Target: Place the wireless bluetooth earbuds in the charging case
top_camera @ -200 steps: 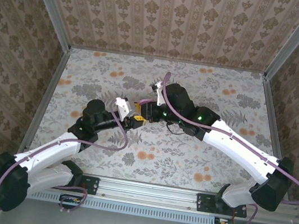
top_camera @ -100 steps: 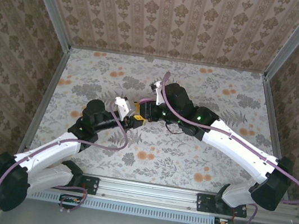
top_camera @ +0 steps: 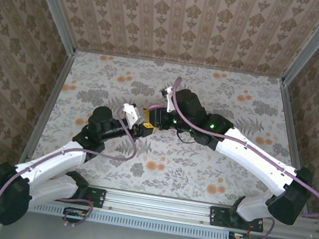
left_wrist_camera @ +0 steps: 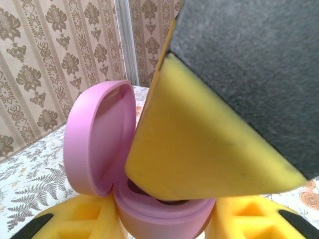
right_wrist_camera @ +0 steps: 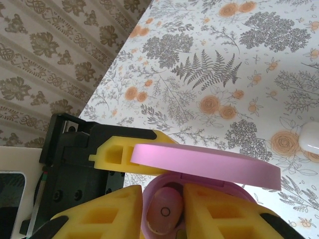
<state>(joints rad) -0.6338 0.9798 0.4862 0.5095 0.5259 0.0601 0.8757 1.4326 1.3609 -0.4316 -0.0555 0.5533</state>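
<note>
The charging case is a pink oval shell, open, with its lid (left_wrist_camera: pixel 99 134) swung up to the left and its base (left_wrist_camera: pixel 164 221) pinched between my left gripper's yellow fingers (left_wrist_camera: pixel 84 221). My left gripper (top_camera: pixel 139 128) is shut on it above the table's middle. One finger of my right gripper (left_wrist_camera: pixel 199 149) reaches down into the base from above. In the right wrist view a pinkish earbud (right_wrist_camera: pixel 167 211) sits in a well of the case (right_wrist_camera: pixel 209 180) under the lid (right_wrist_camera: pixel 204 162). My right gripper (right_wrist_camera: pixel 164 216) has a finger close against each side of it.
A white rounded thing (right_wrist_camera: pixel 311 139) lies on the floral tablecloth (right_wrist_camera: pixel 224 64) at the frame's right edge, cut off. The two grippers meet tip to tip (top_camera: pixel 145 126). Patterned walls and metal rails (top_camera: pixel 49 108) fence the table.
</note>
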